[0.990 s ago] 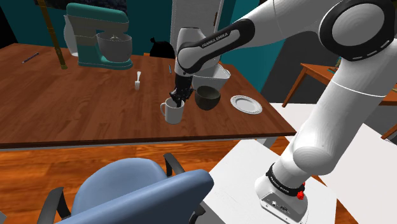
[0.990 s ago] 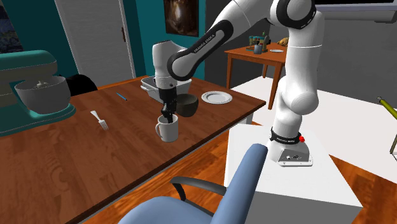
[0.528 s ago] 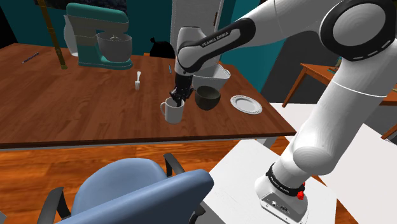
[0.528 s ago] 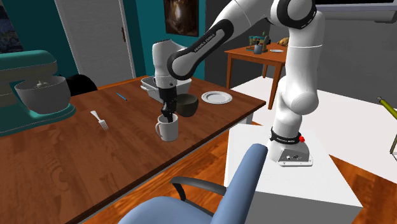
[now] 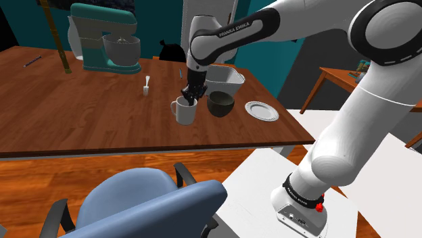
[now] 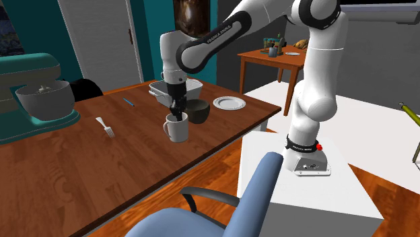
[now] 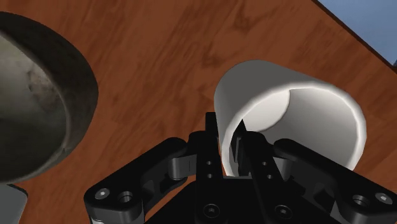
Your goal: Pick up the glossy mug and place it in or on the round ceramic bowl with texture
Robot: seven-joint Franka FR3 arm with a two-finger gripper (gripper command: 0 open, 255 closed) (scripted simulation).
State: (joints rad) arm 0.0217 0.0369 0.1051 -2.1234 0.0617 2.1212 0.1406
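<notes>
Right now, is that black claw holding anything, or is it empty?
Gripper: closed, clasping the wall of the white mug at its rim.

Bright even light; mug (image 7: pixel 286 108) interior shaded; soft sheen on arm (image 5: pixel 368 101).

Home kitchen-diner: teal stand mixer (image 5: pixel 105 42), fork (image 5: pixel 146 86), plate (image 5: pixel 261 110) on wooden table (image 5: pixel 81 118).

white mug (image 6: pixel 177 128) in the jaws, just beside the dark bowl (image 6: pixel 198 111)
</notes>
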